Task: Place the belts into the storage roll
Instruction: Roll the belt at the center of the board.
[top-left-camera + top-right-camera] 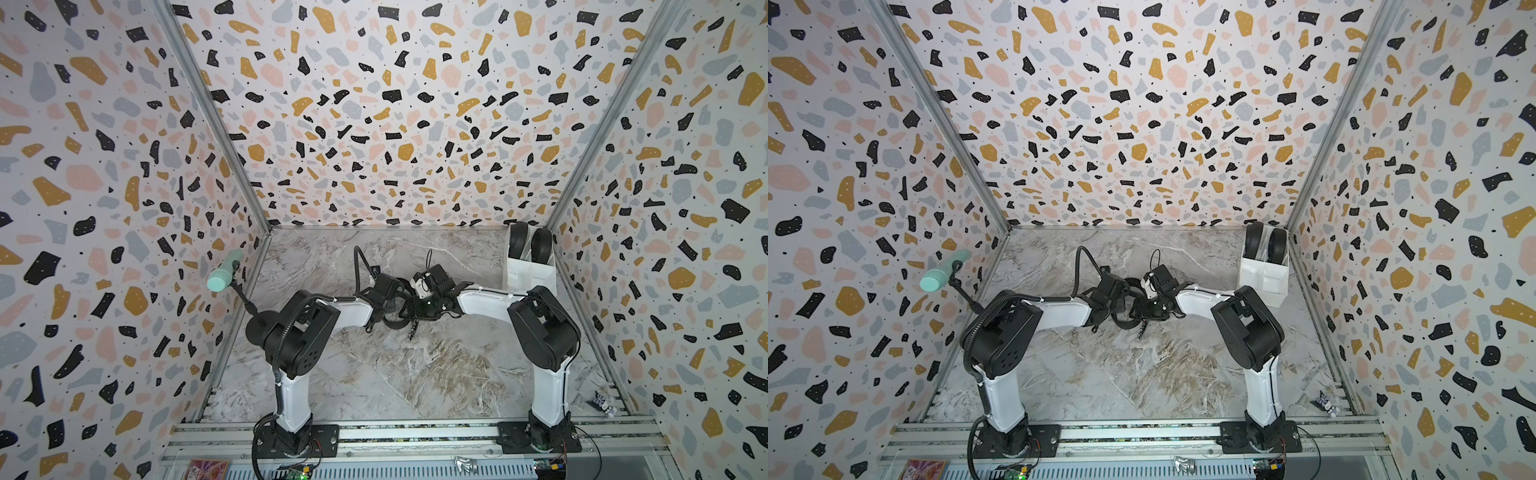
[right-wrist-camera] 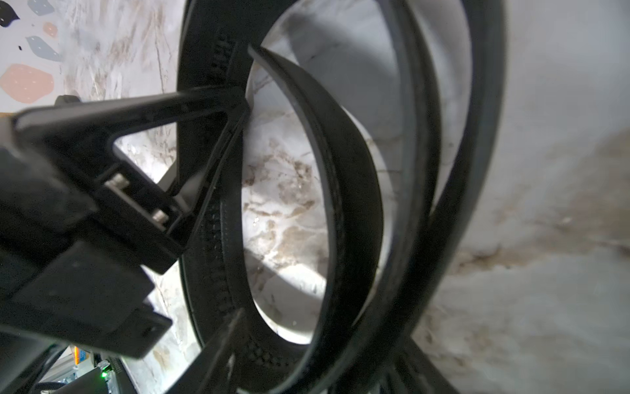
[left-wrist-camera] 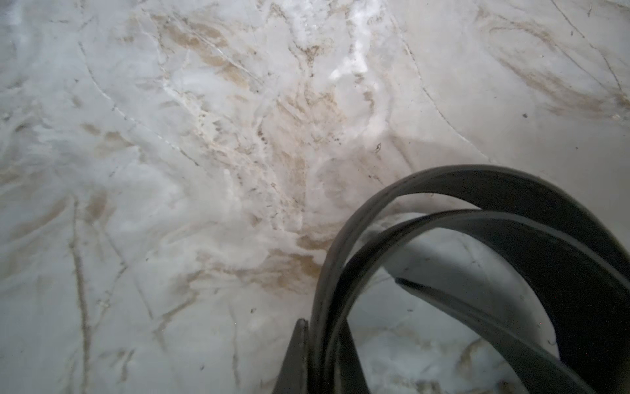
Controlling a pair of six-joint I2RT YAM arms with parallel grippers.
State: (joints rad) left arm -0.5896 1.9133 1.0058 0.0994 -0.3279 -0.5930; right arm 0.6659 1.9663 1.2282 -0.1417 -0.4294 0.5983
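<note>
With my left claw point(image 3: 318, 336) clamped shut on the coiled belt point(image 3: 511, 191) at the centre of the counter point(image 1: 374, 374), I should close my spread right claw point(image 1: 411, 313) across all loops before lifting toward the storage roll point(image 1: 528, 276) in the far right corner.

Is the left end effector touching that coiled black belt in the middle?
Touching. In the left wrist view, the belt runs pinched between the closed fingers of the left end effector; the right wrist view shows the same clamp.

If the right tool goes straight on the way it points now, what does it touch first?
Most likely the coiled black belt, whose loops lie directly ahead of it; depth is unclear.
</note>
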